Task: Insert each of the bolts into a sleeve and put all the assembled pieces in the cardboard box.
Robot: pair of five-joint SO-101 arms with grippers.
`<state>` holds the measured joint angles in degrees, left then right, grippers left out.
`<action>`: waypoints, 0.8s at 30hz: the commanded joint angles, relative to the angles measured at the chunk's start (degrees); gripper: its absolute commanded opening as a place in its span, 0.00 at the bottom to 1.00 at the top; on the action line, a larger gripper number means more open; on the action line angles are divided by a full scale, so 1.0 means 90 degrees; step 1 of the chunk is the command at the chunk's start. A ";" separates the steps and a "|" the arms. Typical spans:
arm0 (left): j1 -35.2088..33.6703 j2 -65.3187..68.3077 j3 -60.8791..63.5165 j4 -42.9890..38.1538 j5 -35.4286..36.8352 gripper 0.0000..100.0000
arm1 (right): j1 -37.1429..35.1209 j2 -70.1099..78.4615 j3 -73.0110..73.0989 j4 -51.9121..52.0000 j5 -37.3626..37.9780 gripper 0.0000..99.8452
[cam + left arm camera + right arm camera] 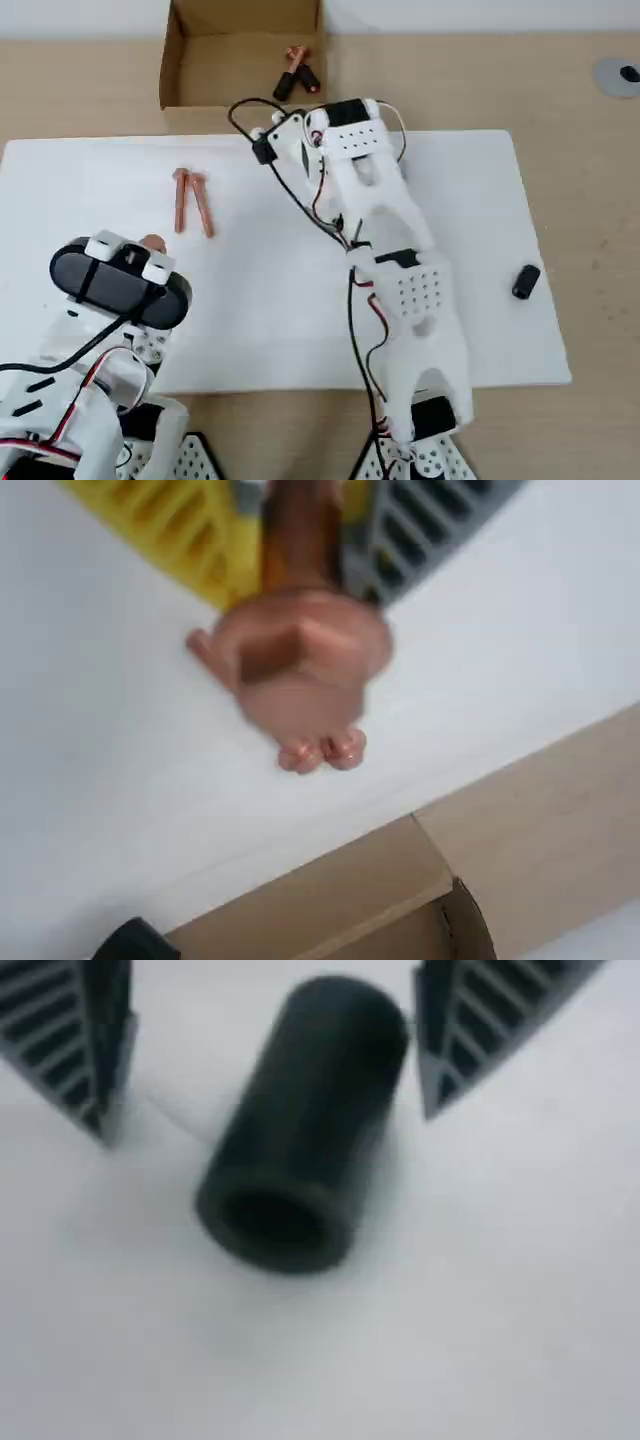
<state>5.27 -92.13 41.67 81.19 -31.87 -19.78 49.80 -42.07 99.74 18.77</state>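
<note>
On white mat (pixel 250 310), two bolts (pixel 181 200), lone sleeve (pixel 526 281)

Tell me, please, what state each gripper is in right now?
Left gripper: closed on a bolt.
Right gripper: open, a sleeve between its jaws.

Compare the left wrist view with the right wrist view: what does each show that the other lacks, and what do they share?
Left wrist view, not the right: a copper bolt clamped in the left tool, two more bolts lying beyond it, and the cardboard box. Right wrist view, not the left: a black sleeve lying on its side between the open fingers of the right tool. Both: the white mat.
</note>
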 commanded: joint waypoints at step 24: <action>0.0039 0.0024 -0.0088 0.0049 -0.0029 0.03 | -0.0034 0.0591 -0.0777 0.0059 0.0000 0.01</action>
<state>5.27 -92.13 41.67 81.54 -31.87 -18.55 52.70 -45.76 97.80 18.68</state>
